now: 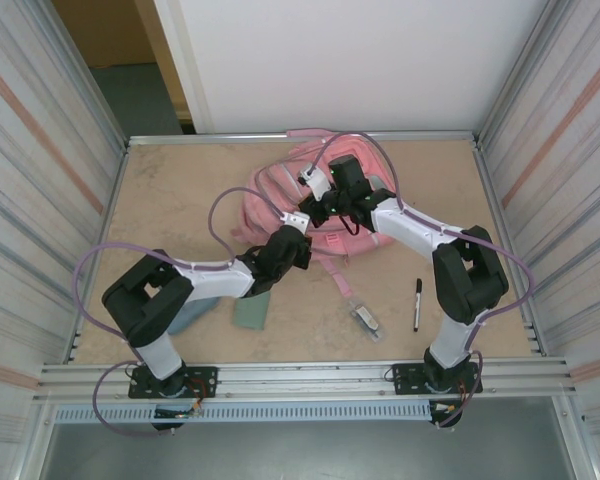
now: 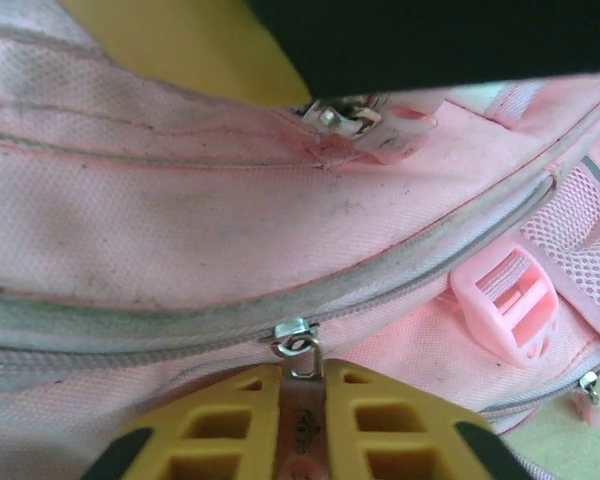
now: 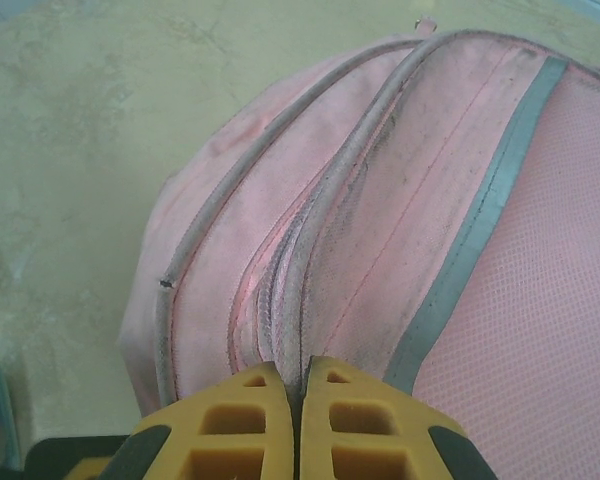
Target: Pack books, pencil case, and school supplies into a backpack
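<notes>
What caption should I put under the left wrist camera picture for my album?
The left gripper pinches the zipper pull on the pink backpack.

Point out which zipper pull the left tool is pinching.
The bottom-centre zipper pull, its pink tab clamped in the left tool. The upper pull and the far-right pull sit clear of it.

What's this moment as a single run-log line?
left pincer: shut on zipper pull of large pink fabric backpack | right pincer: shut on its piped seam
</notes>
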